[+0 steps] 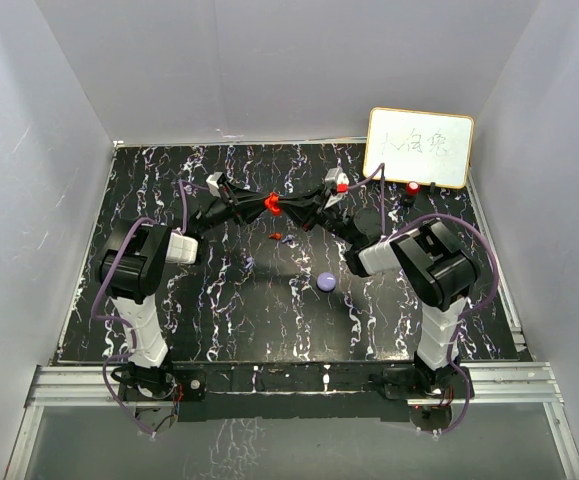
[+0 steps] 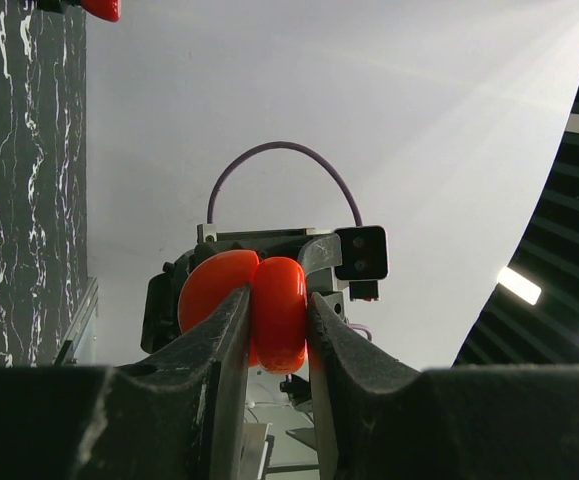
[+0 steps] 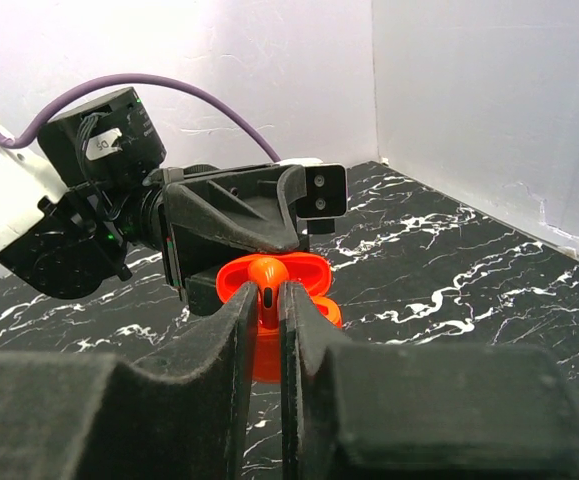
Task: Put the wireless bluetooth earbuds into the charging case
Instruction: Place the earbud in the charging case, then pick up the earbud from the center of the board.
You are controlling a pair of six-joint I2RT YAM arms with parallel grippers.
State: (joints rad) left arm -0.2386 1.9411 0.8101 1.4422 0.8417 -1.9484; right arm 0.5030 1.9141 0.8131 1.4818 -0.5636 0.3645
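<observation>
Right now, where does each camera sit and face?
Top external: above and behind the bases, looking down on the black marbled table; both arms show.
Left wrist: along the left hand, shut on the open round red plastic case; faces the right arm.
Right wrist: along the right hand, shut on a tiny red stemmed earbud; faces the left arm.
Both wrist views share the case.

Beyond my right gripper (image 1: 287, 206), off to its right, the whiteboard (image 1: 419, 148) carries handwriting too faint for me to read. Facing that gripper, a white sticker (image 3: 102, 146) on my left arm (image 3: 59, 230) shows two characters, perhaps "50".
</observation>
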